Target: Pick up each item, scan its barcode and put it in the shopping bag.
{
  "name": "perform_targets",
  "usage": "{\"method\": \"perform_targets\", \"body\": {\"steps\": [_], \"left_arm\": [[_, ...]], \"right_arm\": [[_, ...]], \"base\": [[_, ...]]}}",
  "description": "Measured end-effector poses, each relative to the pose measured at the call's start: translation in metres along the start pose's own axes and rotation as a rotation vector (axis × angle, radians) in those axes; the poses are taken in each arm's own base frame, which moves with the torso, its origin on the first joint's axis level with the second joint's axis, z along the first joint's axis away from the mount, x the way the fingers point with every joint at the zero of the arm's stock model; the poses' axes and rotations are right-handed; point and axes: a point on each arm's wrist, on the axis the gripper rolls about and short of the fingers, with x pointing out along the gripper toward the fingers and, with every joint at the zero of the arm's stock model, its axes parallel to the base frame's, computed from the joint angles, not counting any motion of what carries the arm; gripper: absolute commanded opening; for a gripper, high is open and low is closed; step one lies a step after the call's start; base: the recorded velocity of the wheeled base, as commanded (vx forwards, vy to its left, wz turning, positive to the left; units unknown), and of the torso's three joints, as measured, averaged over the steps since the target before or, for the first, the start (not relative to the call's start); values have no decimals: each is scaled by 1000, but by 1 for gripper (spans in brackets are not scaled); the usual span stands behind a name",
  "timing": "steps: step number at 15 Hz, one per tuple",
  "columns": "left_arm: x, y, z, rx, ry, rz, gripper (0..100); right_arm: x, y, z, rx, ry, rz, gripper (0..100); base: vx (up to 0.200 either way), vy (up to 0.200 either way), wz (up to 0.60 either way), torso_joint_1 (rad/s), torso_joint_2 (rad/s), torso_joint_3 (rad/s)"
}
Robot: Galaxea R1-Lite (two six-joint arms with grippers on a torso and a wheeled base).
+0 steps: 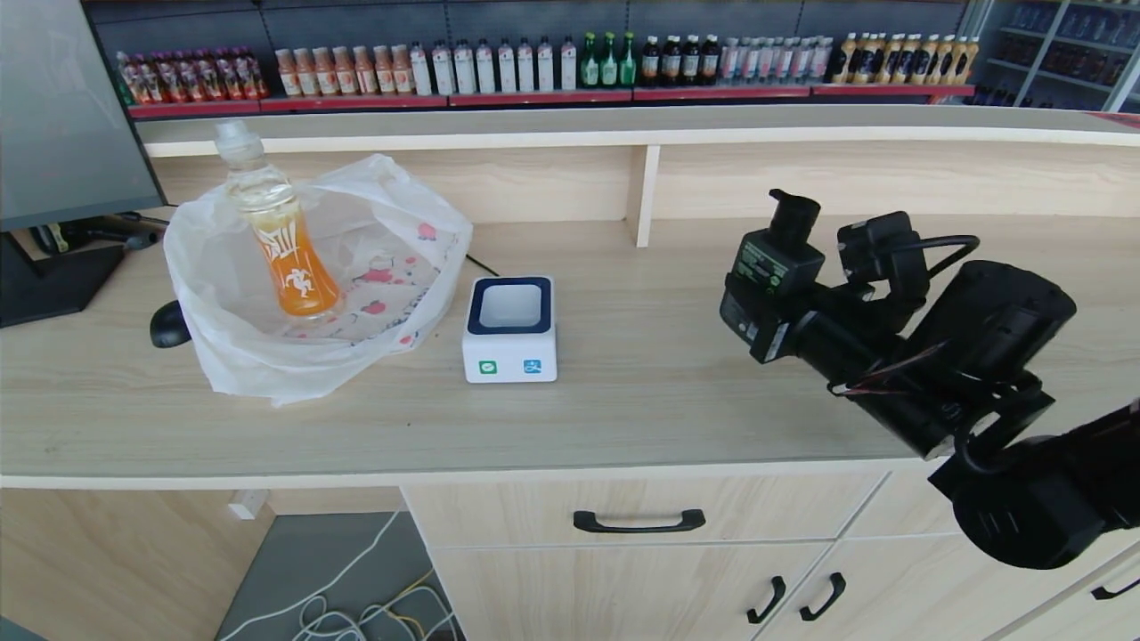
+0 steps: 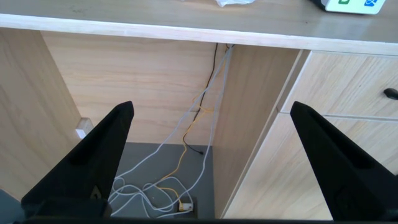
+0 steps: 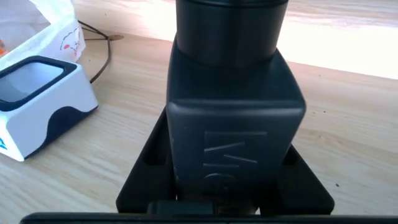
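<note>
1. The right gripper (image 1: 802,325) is pinching a dark bottle (image 1: 768,267). Its fingers (image 3: 142,180) press the square body from both sides.
2. The dark bottle is held over the counter (image 1: 623,418), cap end up and slightly tilted, with the label facing the robot's left.
3. The scanner (image 1: 510,329) sits on the counter to that gripper's left, well apart from it, with its window facing up.
4. The bag (image 1: 232,356) lies farther left, beyond the scanner and just beside it, with its mouth open.
5. An orange bottle (image 1: 289,258) stands upright inside the bag, its neck and cap rising above the bag's rim.
6. The left gripper (image 2: 214,165) is spread wide with nothing between its fingers (image 2: 93,162).
7. It hangs low, below the counter's front edge, facing the open bay under the counter, where cables (image 2: 168,186) trail down to the floor.
8. Drawers (image 2: 348,87) stand beside that bay, ahead of the left gripper.
9. A mouse (image 1: 169,325) touches the bag's far left side, and a monitor (image 1: 62,116) stands beyond it, farthest from the right gripper.
10. A shelf of drinks (image 1: 552,67) runs behind the counter, well past both grippers.
</note>
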Motion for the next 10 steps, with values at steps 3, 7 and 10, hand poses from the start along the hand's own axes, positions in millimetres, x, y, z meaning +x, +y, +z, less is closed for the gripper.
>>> {"method": "perform_targets", "body": {"steps": [3, 7, 10], "left_arm": [[0, 0, 0, 0, 0, 0, 100], [0, 0, 0, 0, 0, 1, 100], [0, 0, 0, 0, 0, 0, 100]], "right_arm": [[-37, 0, 17, 3, -6, 30, 0], [-99, 1, 34, 7, -20, 110, 0], [-129, 4, 41, 42, -46, 191, 0]], "base": [[0, 0, 0, 0, 0, 0], [0, 0, 0, 0, 0, 0], [0, 0, 0, 0, 0, 0]]}}
